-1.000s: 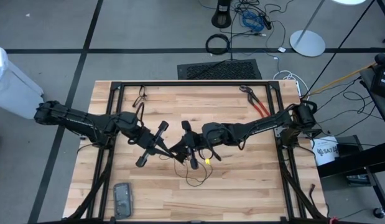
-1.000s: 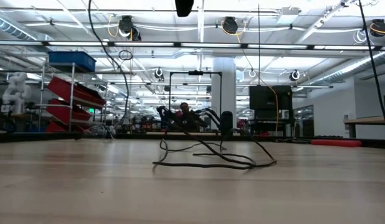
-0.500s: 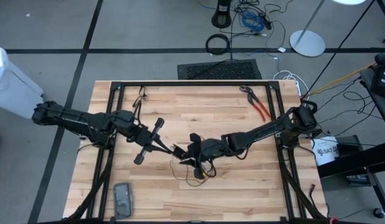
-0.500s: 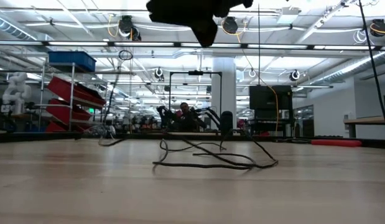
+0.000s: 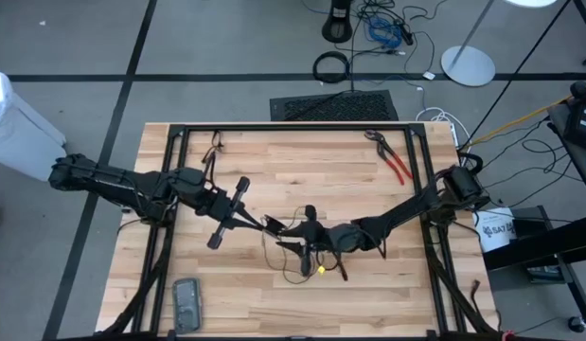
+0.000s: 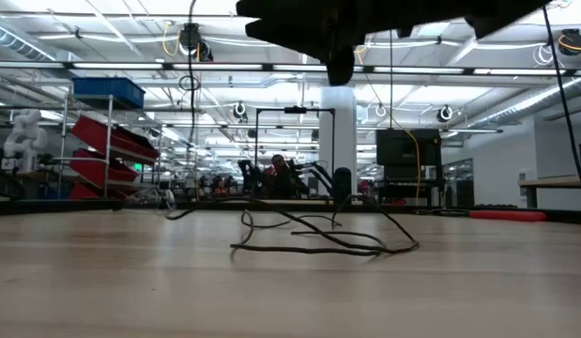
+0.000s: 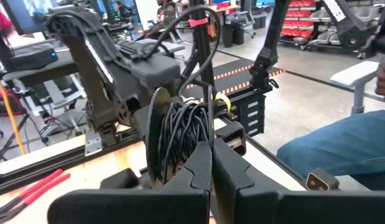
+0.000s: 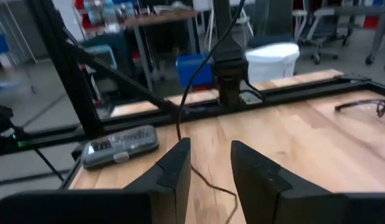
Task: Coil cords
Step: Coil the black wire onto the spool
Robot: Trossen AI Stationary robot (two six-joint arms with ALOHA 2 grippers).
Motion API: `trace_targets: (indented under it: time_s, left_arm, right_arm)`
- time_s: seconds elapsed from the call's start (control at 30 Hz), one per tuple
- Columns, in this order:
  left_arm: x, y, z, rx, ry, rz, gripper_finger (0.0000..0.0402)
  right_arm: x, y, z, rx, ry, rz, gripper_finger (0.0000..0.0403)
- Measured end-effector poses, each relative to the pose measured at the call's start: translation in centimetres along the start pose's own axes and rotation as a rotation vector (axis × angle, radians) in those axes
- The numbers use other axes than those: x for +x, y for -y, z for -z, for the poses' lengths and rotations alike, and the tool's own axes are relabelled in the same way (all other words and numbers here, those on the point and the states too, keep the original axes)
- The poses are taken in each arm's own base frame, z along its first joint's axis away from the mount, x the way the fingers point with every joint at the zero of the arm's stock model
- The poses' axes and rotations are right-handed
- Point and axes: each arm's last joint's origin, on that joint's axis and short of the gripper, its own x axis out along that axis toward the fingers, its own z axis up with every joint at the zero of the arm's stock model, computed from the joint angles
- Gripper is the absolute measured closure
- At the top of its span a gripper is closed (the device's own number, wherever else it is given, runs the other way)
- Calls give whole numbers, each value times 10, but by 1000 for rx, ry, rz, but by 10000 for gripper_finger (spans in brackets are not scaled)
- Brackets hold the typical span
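Note:
The thin black cord is partly wound into a small bundle, and my left gripper is shut on it above the table's middle. The rest of the cord lies in loose loops on the wood. One strand runs down to the table just ahead of my right gripper. That gripper is open and low over the loose loops, and nothing shows between its fingers. My left gripper pinches the wound bundle of cord loops between its two fingers, at the bundle's lower part. The fingers lie about level and point toward the table's right. The bundle stands up from the fingers, clear of the table, and a slack strand trails from it down to the wood.
Red-handled pliers lie at the far right. A pair of glasses lies at the far left. A grey case sits near the front left corner. Black frame rails run along the table's sides.
My right gripper has swung toward the table's near edge and sunk lower over the loose cord, rolling as it went. It now shows at the top of the low view. My left gripper has kept its place with the bundle.

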Motion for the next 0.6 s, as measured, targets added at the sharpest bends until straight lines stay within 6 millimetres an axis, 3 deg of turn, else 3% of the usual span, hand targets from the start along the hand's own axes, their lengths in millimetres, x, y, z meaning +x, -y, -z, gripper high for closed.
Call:
trace_targets:
  time_s: [0.27,0.6]
  left_arm:
    - [0,-1,2,2,-28,-43,400]
    - [0,-1,2,2,-29,-46,400]
  right_arm:
    - [16,0,33,1,69,-54,300]
    - [51,-11,48,-51,111,12,300]
